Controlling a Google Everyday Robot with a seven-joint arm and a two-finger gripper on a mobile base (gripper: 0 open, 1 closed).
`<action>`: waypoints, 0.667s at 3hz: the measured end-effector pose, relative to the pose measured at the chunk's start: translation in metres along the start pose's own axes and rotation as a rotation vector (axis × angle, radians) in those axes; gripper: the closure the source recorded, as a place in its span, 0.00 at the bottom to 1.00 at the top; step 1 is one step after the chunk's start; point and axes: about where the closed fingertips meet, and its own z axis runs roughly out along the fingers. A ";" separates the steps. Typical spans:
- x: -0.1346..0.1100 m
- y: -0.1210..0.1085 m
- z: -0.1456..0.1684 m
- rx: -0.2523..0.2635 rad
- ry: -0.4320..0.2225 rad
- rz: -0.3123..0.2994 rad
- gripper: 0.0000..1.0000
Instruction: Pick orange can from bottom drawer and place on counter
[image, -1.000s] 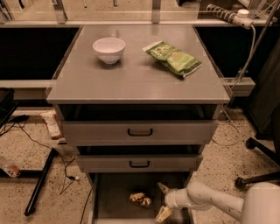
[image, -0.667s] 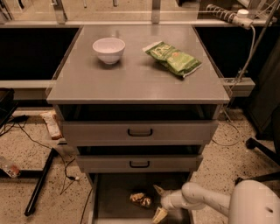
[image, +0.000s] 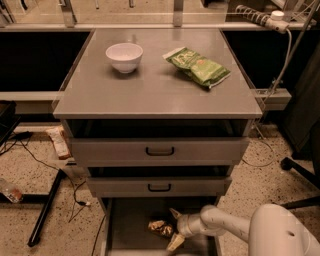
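Observation:
The orange can (image: 160, 227) is a small crinkled orange-gold and brown thing lying on the grey floor of the open bottom drawer (image: 130, 225). My gripper (image: 175, 228) is inside that drawer, just right of the can, with its two pale fingers spread, one above and one below. The can lies at the fingertips, apart from them or barely touching. The white arm reaches in from the lower right. The counter (image: 150, 85) is the flat grey top of the cabinet.
A white bowl (image: 124, 56) and a green snack bag (image: 197, 66) lie on the counter. Two drawers above, with black handles (image: 160, 151), stand slightly pulled out. Cables and a black stand leg (image: 45, 210) lie on the speckled floor at left. A chair base stands at right.
The gripper has moved left along the drawer floor toward the can, and the arm has reached further in. The can has stayed in place.

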 end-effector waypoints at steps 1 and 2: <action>-0.009 -0.008 0.011 0.020 -0.022 0.001 0.00; -0.008 -0.011 0.021 0.045 -0.030 0.018 0.00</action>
